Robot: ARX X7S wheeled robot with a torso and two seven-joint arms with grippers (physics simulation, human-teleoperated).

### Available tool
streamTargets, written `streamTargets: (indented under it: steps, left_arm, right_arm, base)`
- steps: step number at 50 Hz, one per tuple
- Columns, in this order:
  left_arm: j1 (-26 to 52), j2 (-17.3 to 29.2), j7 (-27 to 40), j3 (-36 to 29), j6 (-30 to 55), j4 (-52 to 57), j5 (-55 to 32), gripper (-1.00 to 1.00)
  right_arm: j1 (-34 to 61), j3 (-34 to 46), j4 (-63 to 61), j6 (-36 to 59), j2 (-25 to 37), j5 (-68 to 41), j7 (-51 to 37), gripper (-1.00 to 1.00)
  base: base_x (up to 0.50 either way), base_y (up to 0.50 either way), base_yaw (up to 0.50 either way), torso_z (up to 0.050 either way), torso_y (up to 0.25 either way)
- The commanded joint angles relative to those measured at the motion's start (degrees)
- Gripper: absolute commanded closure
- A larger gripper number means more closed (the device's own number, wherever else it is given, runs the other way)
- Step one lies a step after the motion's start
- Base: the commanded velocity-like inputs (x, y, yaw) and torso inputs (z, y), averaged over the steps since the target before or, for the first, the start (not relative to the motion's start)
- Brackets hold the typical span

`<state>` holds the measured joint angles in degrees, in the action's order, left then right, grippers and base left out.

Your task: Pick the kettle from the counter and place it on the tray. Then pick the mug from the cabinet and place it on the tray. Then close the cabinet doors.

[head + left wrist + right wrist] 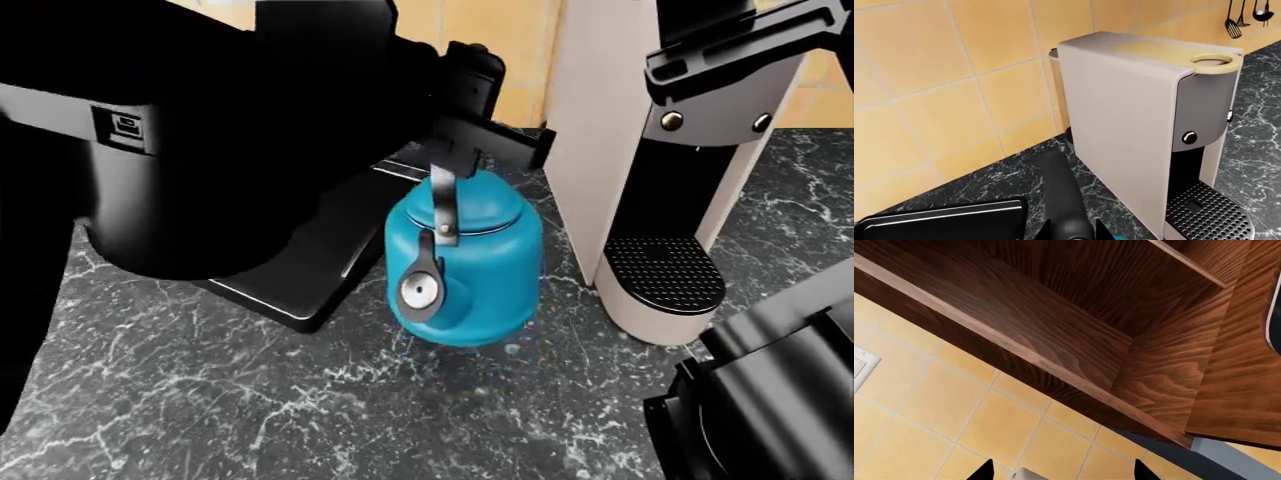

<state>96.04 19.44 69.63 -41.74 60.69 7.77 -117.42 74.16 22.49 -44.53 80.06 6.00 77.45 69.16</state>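
My left gripper (447,150) clamps the kettle (463,262) handle, to carry it onto the tray (941,220) beside my fingers.

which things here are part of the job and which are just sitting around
Part of the job:
kettle
tray
counter
cabinet
left gripper, on the kettle's handle

Just sitting around:
coffee machine
hanging utensils
wall tiles
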Motion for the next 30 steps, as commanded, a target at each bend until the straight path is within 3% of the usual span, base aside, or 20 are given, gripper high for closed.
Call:
streamTargets:
  steps: [1, 14, 30]
  left_arm:
    - [3.54, 1.42, -2.55, 2.0, 0.29, -2.8, 2.07, 1.0]
    - [7.13, 3.07, -7.01, 3.47, 0.86, -6.24, 5.72, 1.0]
    - [9.24, 3.93, -15.82, 2.99, -0.72, -10.92, 18.04, 1.0]
  right_arm:
    - [0.27, 0.14, 0.41, -0.09, -0.12, -0.18, -0.15, -1.0]
    - [1.08, 0.67, 1.22, -0.09, -0.4, -0.14, 0.02, -1.0]
    - [0.41, 0.03, 1.37, -0.75, -0.41, -2.62, -2.08, -1.0]
  base:
    - [0.0, 0.0, 0.0, 0.0, 0.0]
    - [0.0, 0.0, 0.0, 0.0, 0.001]
    - [0.0, 0.0, 0.0, 0.001, 0.001]
